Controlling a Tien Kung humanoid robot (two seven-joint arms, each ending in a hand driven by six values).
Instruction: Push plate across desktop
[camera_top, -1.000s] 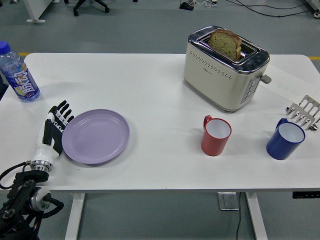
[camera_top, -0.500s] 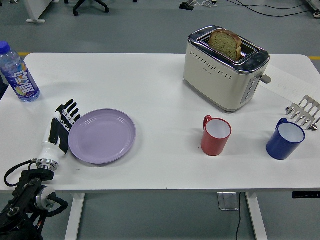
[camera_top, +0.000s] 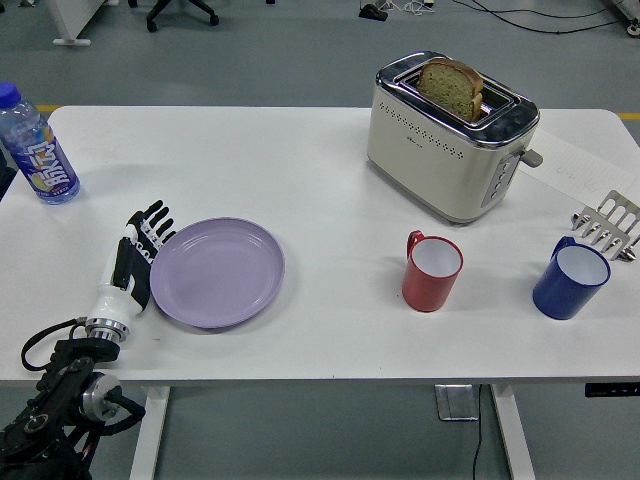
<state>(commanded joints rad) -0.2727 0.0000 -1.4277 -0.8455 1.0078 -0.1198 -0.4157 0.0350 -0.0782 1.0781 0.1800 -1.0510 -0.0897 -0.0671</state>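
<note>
A lilac plate (camera_top: 217, 272) lies flat on the white table (camera_top: 320, 180), left of centre near the front edge. My left hand (camera_top: 138, 258) comes in from the lower left and rests edge-on against the plate's left rim, fingers straight and spread apart, holding nothing. My right hand is out of view.
A water bottle (camera_top: 36, 147) stands at the far left. A cream toaster (camera_top: 448, 137) with bread in it stands at the back right. A red mug (camera_top: 431, 271) and a blue mug (camera_top: 570, 280) stand to the right of the plate. A metal rack (camera_top: 608, 224) sits at the right edge.
My left hand has moved to the right with the plate against it. The plate has slid to the right across the table.
</note>
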